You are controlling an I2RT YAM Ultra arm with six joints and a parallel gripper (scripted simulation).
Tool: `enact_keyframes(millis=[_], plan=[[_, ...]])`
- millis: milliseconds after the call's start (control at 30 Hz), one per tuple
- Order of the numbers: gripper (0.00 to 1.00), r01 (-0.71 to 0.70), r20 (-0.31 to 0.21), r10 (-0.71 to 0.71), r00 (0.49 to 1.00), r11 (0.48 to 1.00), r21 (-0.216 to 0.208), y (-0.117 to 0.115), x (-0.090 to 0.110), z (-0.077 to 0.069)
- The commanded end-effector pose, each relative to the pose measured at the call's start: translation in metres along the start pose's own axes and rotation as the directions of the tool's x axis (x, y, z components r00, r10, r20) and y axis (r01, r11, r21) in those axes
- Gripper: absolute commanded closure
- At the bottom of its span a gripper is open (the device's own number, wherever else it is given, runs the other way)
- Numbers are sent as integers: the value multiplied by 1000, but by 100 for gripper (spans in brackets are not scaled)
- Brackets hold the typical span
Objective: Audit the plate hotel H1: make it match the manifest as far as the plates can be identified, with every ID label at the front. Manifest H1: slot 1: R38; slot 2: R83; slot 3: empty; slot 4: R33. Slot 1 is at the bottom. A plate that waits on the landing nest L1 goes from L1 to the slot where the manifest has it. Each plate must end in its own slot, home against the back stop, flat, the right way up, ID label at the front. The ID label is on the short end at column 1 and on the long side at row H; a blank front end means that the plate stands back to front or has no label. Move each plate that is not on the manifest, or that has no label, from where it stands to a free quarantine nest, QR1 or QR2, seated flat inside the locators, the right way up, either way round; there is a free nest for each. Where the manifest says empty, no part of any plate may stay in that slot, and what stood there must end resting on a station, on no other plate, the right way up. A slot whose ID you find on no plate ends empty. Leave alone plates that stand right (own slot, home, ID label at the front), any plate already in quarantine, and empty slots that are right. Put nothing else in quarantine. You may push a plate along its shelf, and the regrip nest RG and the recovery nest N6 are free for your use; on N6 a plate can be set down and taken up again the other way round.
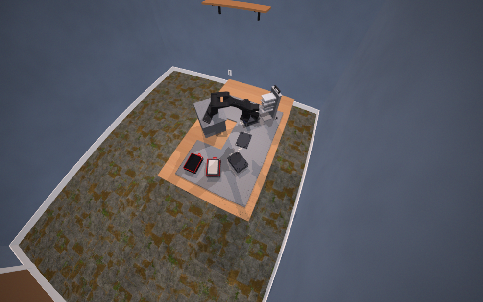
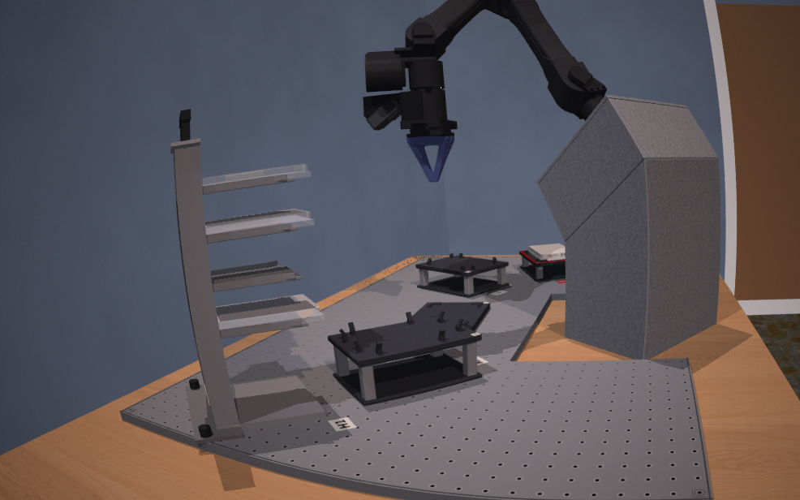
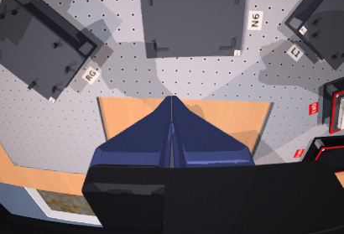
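Exterior view gives you the widest read: the surface (image 2: 515, 434) carries everything, with the big grey pedestal (image 2: 639, 248) on one side and the plate rack (image 2: 195, 260) on the other. Your arm (image 2: 552, 55) reaches out from the pedestal and hangs high, well apart from the rack and from every nest below it.

The rack's four shelves run one above the other. Pale plates seem to lie on some of them, but you cannot read a single label from here, and that is your first risk: picking a slot on a guess would send the wrong plate to quarantine.

Next in size, the two raised black nests. The nearer one (image 2: 406, 344) and the farther one (image 2: 462, 267) both look bare on top. The flat nest (image 3: 192, 19) tagged N6 sits directly under the wrist camera. A white plate (image 2: 546, 251) already rests in a red-edged quarantine nest (image 2: 533, 264); leave it alone, since nudging it would spoil a finished station.

Smallest, the end effector (image 2: 431, 160): its blue fingers are pressed together with nothing between them. If you drive toward a shelf like that, you will likely ram the plate's front edge rather than straddle it, so open up before you approach. Watch the rack's upright post too; a swing at this height could clip it.
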State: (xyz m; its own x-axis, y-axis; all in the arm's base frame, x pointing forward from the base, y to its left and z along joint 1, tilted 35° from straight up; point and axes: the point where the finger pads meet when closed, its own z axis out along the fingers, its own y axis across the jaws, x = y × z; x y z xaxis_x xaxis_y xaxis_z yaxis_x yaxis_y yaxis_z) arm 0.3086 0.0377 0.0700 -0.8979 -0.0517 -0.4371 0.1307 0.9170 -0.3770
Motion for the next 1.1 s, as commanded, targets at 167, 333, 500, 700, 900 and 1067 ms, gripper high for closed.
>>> enact_keyframes(millis=[167, 333, 500, 700, 900, 1067], plan=[[100, 111, 89, -108, 990, 994, -22, 30, 4, 3], [100, 170, 146, -162, 976, 985, -38, 46, 3, 3], [100, 205, 181, -194, 964, 978, -46, 56, 3, 3], [100, 276, 250, -254, 934, 959, -59, 76, 2, 4], [100, 316, 334, -273, 902, 945, -80, 71, -6, -2], [100, 351, 368, -300, 880, 933, -81, 71, -6, -2]])
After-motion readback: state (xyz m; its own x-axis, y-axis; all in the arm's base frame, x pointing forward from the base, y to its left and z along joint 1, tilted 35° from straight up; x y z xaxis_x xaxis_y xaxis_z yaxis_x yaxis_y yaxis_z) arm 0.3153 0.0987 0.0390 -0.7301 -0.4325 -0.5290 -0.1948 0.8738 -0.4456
